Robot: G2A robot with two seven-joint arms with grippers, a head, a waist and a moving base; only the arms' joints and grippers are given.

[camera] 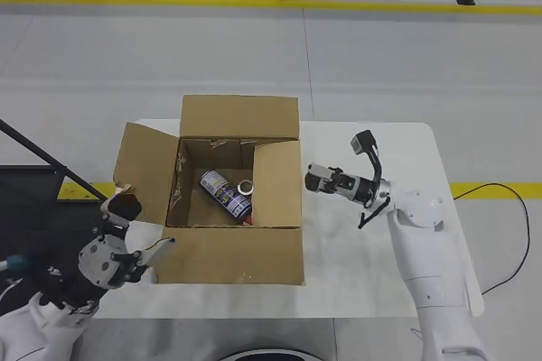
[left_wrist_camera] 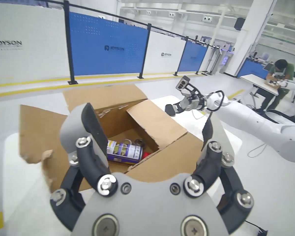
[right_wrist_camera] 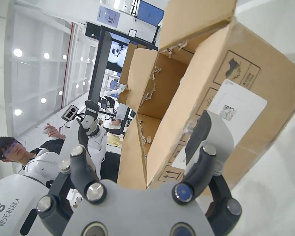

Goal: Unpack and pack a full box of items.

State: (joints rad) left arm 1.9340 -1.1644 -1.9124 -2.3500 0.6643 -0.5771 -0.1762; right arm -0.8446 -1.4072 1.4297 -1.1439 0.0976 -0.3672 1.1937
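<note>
An open cardboard box (camera: 230,255) stands in the middle of the white table, its flaps spread or raised. Inside lies a can with a purple and white label (camera: 224,194), with a small round tin (camera: 246,187) beside it. The can (left_wrist_camera: 124,151) also shows past the box's near corner (left_wrist_camera: 162,133) in the left wrist view. My left gripper (camera: 144,227) hangs open off the box's front left corner, holding nothing. My right gripper (camera: 314,178) is open just outside the box's right flap (right_wrist_camera: 177,114), whose edge lines up with the gap between its fingers.
The white table (camera: 370,262) has bare room to the right of the box and a narrow strip in front. A black frame (camera: 18,144) and dark mat lie off the table's left side. A cable (camera: 515,235) runs on the floor at the right.
</note>
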